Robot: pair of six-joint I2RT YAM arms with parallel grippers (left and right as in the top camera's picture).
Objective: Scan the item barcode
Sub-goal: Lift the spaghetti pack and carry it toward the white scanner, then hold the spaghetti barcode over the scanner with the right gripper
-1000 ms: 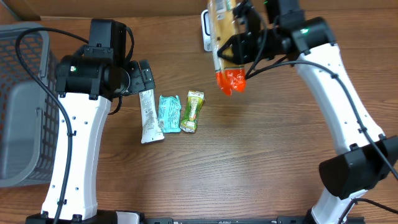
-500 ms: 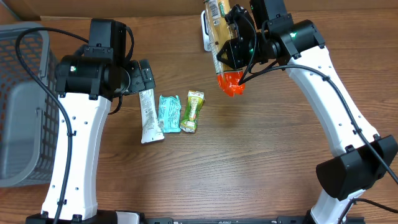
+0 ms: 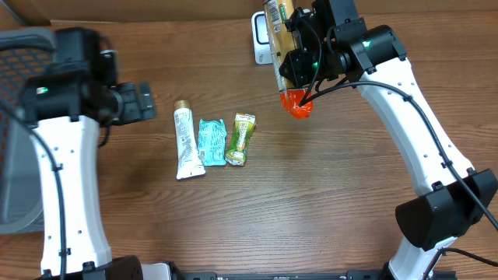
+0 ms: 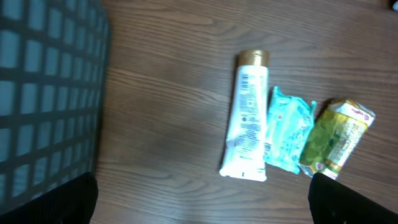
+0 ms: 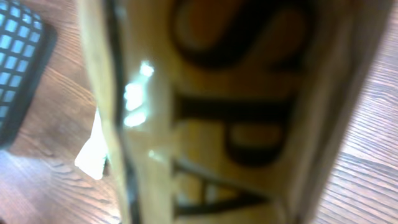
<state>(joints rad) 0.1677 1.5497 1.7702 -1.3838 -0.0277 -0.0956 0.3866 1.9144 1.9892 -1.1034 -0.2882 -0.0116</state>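
Left pincer (image 3: 148, 103): wide apart, empty, far left of the white box (image 3: 259, 40).
Right pincer (image 3: 294, 66): clamped on the bag (image 3: 277, 35).
Bag: held up, just beside the box, maybe the scanner.
Left to do: show its barcode.

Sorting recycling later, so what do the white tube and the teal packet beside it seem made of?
White tube: likely soft matte plastic, judging by its flat crimped end; the cap looks metallic gold. Teal packet: probably thin plastic film, going by its wrinkles and sheen.
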